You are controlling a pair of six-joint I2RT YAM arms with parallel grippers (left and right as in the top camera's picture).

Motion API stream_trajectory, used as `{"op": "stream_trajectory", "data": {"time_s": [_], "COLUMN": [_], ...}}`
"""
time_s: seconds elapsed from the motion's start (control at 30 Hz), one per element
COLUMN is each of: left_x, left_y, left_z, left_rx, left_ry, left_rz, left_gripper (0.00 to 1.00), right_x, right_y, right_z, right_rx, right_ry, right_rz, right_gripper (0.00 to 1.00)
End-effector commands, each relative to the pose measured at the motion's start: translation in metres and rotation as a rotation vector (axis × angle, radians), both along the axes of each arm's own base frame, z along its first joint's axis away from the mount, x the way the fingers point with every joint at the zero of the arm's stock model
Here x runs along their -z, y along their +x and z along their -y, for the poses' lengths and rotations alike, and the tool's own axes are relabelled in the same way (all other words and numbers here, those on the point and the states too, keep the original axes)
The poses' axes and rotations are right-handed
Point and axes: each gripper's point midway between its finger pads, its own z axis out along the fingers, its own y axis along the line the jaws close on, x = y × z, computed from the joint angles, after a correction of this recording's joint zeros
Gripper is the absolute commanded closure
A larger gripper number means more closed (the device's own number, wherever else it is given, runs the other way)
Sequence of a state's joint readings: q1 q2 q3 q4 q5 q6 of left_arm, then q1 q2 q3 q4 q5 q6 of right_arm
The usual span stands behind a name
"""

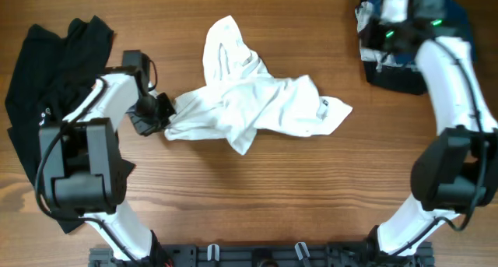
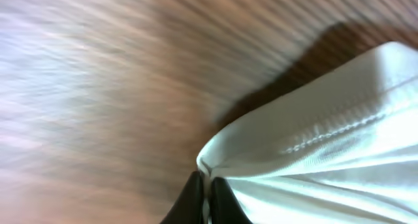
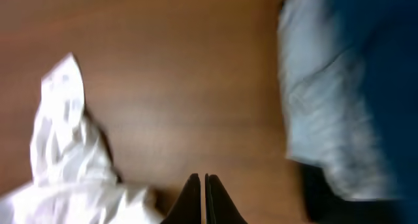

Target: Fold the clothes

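A large white T-shirt lies crumpled across the middle of the wooden table. My left gripper sits at its left edge. In the left wrist view the dark fingers are shut on a hem fold of the white T-shirt. My right gripper hangs at the far right over a pile of clothes. In the right wrist view this gripper is shut on nothing above bare wood, with the white T-shirt to its left and a grey garment to its right.
A black garment is heaped at the left edge, beside the left arm. The pile of blue, grey and black clothes lies at the back right corner. Blue fabric fills the right side of the right wrist view.
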State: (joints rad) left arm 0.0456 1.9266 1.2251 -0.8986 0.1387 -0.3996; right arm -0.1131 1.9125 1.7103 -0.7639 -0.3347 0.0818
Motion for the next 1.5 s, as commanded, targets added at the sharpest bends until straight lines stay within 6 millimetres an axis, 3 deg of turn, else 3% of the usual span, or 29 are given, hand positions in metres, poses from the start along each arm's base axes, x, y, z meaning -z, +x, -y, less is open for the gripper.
{"op": "stream_trajectory", "data": {"time_s": [0.0,0.07,0.13,0.2,0.23,0.3,0.37,0.5,0.63,0.73,0.8,0.93,1.0,1.2,1.47], "left_x": [-0.067,-0.105,-0.136,-0.160,-0.169,-0.183,-0.191,-0.215,-0.259,-0.308,-0.351,-0.423,-0.447,-0.459,-0.462], "left_y": [0.034,0.045,0.051,0.052,0.051,0.049,0.048,0.055,0.062,0.065,0.063,0.051,0.044,0.045,0.053], "left_z": [-0.012,-0.009,-0.005,-0.002,-0.001,0.000,0.002,0.019,0.034,0.051,0.064,0.093,0.107,0.113,0.109], "left_rx": [0.045,0.052,0.060,0.066,0.068,0.068,0.071,0.099,0.137,0.181,0.218,0.292,0.318,0.258,0.223], "left_ry": [0.057,0.063,0.067,0.071,0.072,0.074,0.061,-0.031,-0.081,-0.110,-0.121,-0.159,-0.168,-0.113,-0.069], "left_rz": [0.205,0.313,0.408,0.486,0.512,0.550,0.575,0.677,0.816,0.952,1.062,1.246,1.312,1.358,1.380], "left_gripper": [0.96,0.96,0.96,0.96,0.96,0.96,0.96,0.96,0.96,0.96,0.96,0.96,0.96,0.96,0.96], "right_x": [-0.065,-0.073,-0.069,-0.056,-0.048,-0.033,-0.018,0.004,0.005,0.003,0.002,-0.016,-0.024,-0.028,-0.042], "right_y": [0.004,-0.004,-0.015,-0.030,-0.038,-0.055,-0.068,-0.082,-0.086,-0.082,-0.081,-0.089,-0.093,-0.094,-0.094], "right_z": [-0.006,-0.018,-0.032,-0.044,-0.052,-0.069,-0.086,-0.116,-0.140,-0.140,-0.142,-0.167,-0.175,-0.194,-0.249], "right_rx": [-0.013,-0.068,-0.119,-0.164,-0.195,-0.246,-0.285,-0.350,-0.413,-0.407,-0.402,-0.541,-0.589,-0.631,-0.649], "right_ry": [-0.020,0.026,0.058,0.055,0.050,0.050,0.053,0.067,0.132,0.135,0.146,0.281,0.330,0.333,0.380], "right_rz": [0.106,0.098,0.055,-0.015,-0.049,-0.125,-0.180,-0.230,-0.214,-0.199,-0.197,-0.142,-0.122,-0.094,-0.056], "right_gripper": [0.96,0.96,0.96,0.85,0.61,0.24,0.10,0.06,0.06,0.06,0.07,0.07,0.07,0.11,0.13]}}
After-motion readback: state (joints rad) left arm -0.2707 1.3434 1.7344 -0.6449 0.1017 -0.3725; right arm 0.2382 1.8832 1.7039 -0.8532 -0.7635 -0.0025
